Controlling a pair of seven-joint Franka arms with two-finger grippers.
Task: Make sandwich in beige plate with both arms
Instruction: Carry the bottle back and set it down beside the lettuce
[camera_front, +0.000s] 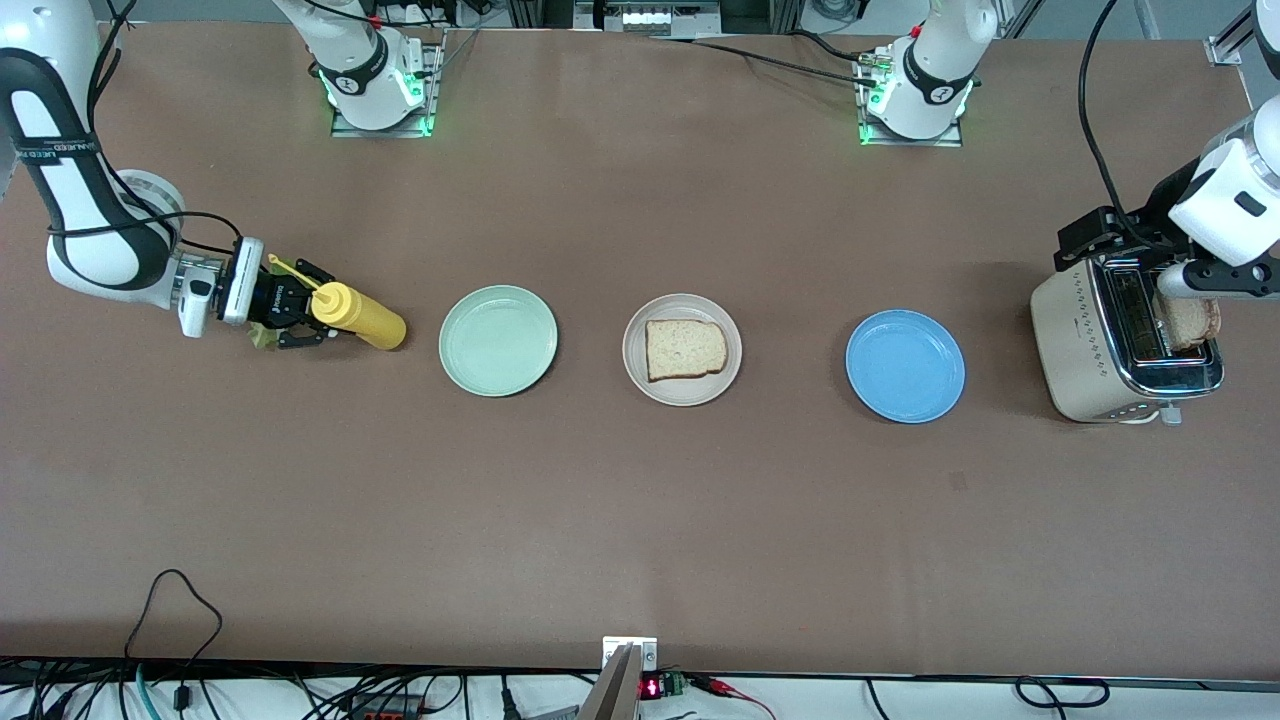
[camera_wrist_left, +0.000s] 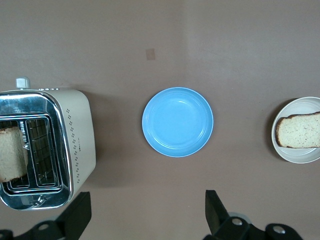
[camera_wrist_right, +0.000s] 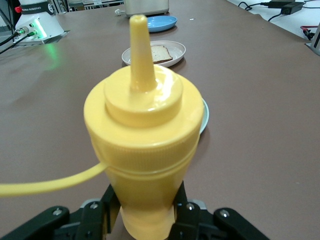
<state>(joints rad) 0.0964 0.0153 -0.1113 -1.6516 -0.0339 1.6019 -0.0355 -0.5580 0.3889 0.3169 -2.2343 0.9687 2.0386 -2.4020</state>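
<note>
The right gripper (camera_front: 300, 318) is found low at the right arm's end of the table, its fingers clamped on a yellow squeeze bottle (camera_front: 360, 315). In the right wrist view the bottle (camera_wrist_right: 142, 145) is seen held at its lower body between the fingers (camera_wrist_right: 182, 210), nozzle up, with its cap strap trailing to one side. A scrap of green is visible under this gripper in the front view; what it is cannot be told.

From that gripper toward the left arm's end, three plates are laid in a row, well apart: first the mint-green plate (camera_front: 498, 340), bare; then the beige plate (camera_front: 682, 349), on which one bread slice (camera_front: 685, 350) lies flat; then the blue plate (camera_front: 905, 365), bare.

The left gripper (camera_wrist_left: 145, 220) is held up in the air with its fingers (camera_wrist_left: 215, 210) standing wide apart and nothing between them. In the left wrist view the blue plate (camera_wrist_left: 177, 122) is seen roughly below it, with the toaster (camera_wrist_left: 42, 150) to one side and the beige plate (camera_wrist_left: 299, 130) to the other. A second bread slice (camera_front: 1190, 322) is seen standing in a slot of the toaster (camera_front: 1110, 345), projecting above its top.
</note>
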